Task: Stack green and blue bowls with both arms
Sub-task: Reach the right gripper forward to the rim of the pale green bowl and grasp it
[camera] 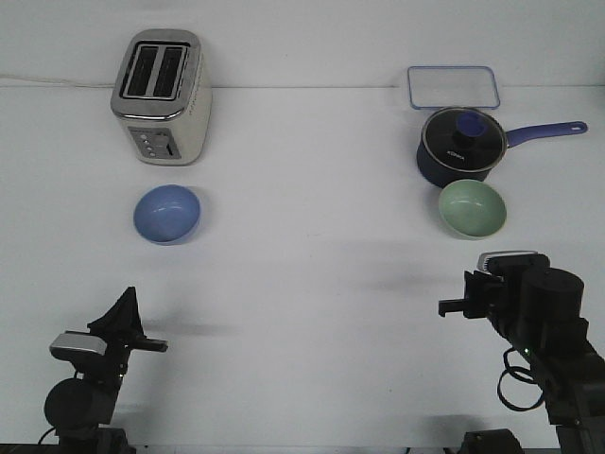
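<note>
The periwinkle blue bowl (pixel 167 214) sits upright on the white table, left of centre, in front of the toaster. The pale sage green bowl (pixel 472 208) sits upright at the right, just in front of the saucepan. My left gripper (pixel 128 317) is low at the near left, well short of the blue bowl and holding nothing. My right gripper (pixel 460 298) hovers at the near right, a little short of the green bowl and holding nothing. The left gripper's jaws are shut, but from this angle I cannot tell how the right gripper's jaws stand.
A silver toaster (pixel 161 97) stands at the back left. A dark blue saucepan (pixel 459 144) with a glass lid stands directly behind the green bowl, its handle pointing right. A clear lidded container (pixel 452 87) lies behind the saucepan.
</note>
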`<state>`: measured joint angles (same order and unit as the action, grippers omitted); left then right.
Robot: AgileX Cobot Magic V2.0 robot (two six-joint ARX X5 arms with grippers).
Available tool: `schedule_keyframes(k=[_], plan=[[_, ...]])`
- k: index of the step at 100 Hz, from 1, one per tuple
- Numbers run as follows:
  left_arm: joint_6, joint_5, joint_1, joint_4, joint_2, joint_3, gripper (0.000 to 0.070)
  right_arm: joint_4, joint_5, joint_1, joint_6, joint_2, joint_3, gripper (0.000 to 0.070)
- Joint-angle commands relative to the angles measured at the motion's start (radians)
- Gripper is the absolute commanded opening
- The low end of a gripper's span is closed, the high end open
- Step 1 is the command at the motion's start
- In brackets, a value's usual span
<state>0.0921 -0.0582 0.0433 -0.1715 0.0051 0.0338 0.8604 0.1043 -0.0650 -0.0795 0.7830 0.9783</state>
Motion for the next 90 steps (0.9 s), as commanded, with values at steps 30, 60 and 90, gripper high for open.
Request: schedule_keyframes(k=[30, 60, 90], plan=[[-0.002, -0.002, -0.001, -0.010, -0.002, -0.019, 0.0011, 0.019, -0.007, 0.000, -0.027, 0.012, 0.019, 0.0458], [-0.002, -0.002, -0.001, -0.010, -0.002, -0.019, 0.0011, 0.013, -0.013, 0.110, 0.054, 0.245, 0.185, 0.0458], [-0.002, -0.002, -0.001, -0.010, -0.002, -0.019, 0.0011, -0.027, 0.056, 0.260, 0.192, 0.584, 0.400, 0.0458]])
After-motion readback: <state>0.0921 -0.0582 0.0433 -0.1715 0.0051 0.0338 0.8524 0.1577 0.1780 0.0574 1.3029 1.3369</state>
